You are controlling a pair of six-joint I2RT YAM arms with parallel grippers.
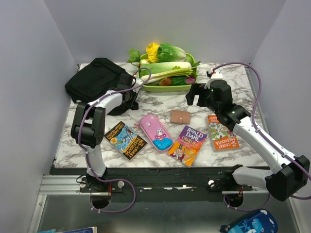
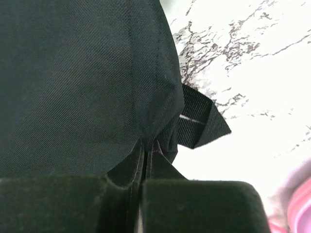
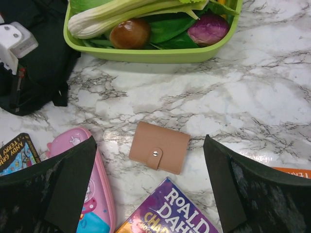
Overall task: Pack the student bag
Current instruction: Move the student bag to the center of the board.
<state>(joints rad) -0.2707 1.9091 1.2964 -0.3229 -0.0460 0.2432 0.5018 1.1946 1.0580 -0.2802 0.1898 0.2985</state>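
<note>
The student bag [image 1: 96, 78], black fabric, lies at the table's far left. My left gripper [image 1: 129, 101] is at its near right corner, shut on a fold of the bag's fabric. In the left wrist view the gripper [image 2: 142, 187] pinches the seam edge, with the bag [image 2: 73, 73] filling the left and a black strap [image 2: 200, 121] beside it. My right gripper [image 1: 196, 95] is open and empty above the table. In the right wrist view the gripper [image 3: 149, 162] hangs over a tan wallet [image 3: 159, 147], apart from it.
A pink pencil case [image 1: 156, 132], the wallet [image 1: 180, 116] and three books [image 1: 125, 140] [image 1: 187, 144] [image 1: 222, 132] lie across the near half of the table. A green tray [image 1: 160, 88] of vegetables stands at the back centre, next to the bag.
</note>
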